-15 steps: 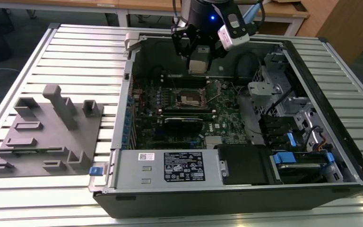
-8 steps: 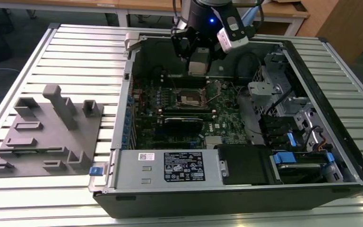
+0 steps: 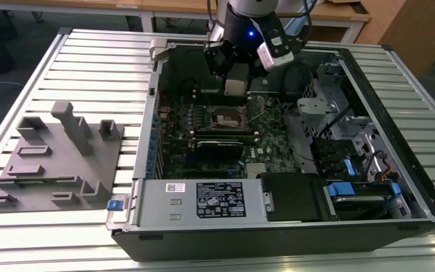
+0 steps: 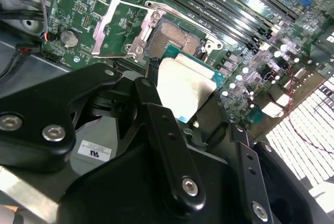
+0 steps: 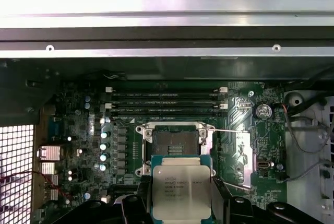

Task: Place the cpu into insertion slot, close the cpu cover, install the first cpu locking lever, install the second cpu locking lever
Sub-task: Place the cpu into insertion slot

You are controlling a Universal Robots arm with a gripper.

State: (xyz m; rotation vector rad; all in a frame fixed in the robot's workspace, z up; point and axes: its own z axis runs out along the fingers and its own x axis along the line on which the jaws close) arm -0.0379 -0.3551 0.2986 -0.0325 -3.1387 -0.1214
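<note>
My gripper [image 5: 181, 205] is shut on the cpu [image 5: 181, 190], a flat silver square with a green edge, its black fingers [image 4: 156, 109] clamping opposite sides. The cpu [image 4: 185, 85] hangs above the green motherboard, just short of the insertion slot [image 5: 175, 143], whose dark centre lies bare. The cpu cover [image 4: 117, 25] is flipped open beside the insertion slot [image 4: 175, 38]. Thin wire levers [image 5: 232, 130] stand free next to the slot. In the exterior view my gripper [image 3: 235, 86] hovers inside the open computer case, behind the slot [image 3: 227, 117].
Long black memory slots [image 5: 164, 104] run past the socket. A silver labelled power supply box [image 3: 221, 199] sits at the case's near side, drive bays and cables [image 3: 346, 147] on the exterior view's right. A grey fixture block [image 3: 51, 158] lies on the slatted table.
</note>
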